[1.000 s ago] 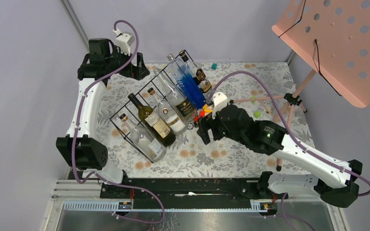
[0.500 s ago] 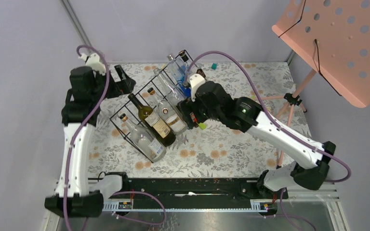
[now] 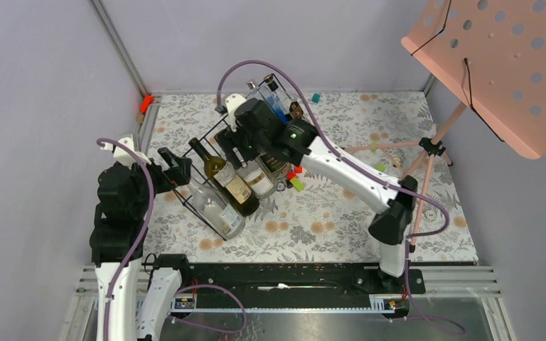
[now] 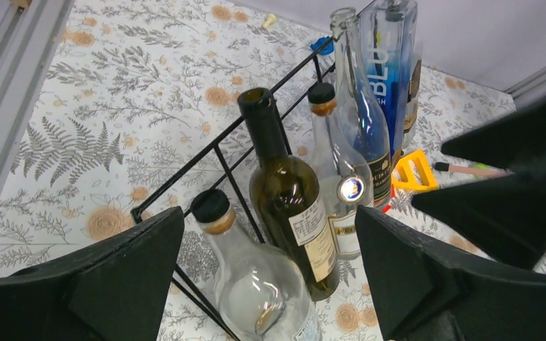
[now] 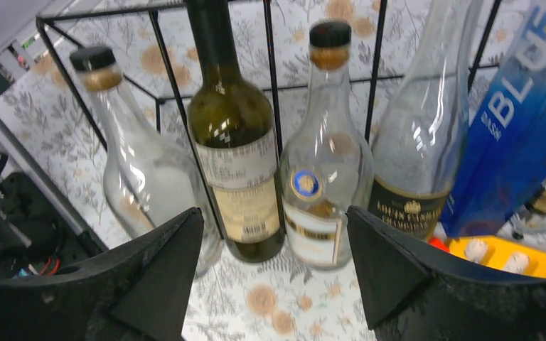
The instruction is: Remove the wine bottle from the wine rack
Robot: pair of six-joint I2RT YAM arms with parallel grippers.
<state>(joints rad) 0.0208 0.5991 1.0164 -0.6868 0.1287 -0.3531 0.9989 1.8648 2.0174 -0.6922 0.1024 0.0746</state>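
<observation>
The wine rack (image 3: 185,177), a black wire frame, lies on the floral table with several bottles leaning in it. The wine bottle (image 3: 222,176) is dark green with a cream label, second from the left end. My left gripper (image 3: 176,169) is open at the rack's left end, facing the bottle necks. In the left wrist view the wine bottle (image 4: 291,206) stands beyond the gap of the gripper (image 4: 270,273). My right gripper (image 3: 240,149) hovers open over the rack. The right wrist view looks down on the wine bottle (image 5: 234,142) in front of rack wires (image 5: 270,71), above the gripper (image 5: 274,273).
Clear bottles (image 5: 131,170) (image 5: 323,177) flank the wine bottle, and a blue bottle (image 5: 519,128) lies further right. A yellow tray (image 5: 498,259) sits by the bottle bases. A pink perforated music stand (image 3: 498,64) stands at the back right.
The right arm swung left and back from mid-table until its gripper hung over the rack. The left arm drew back from the far left corner and now points at the rack's left end.
</observation>
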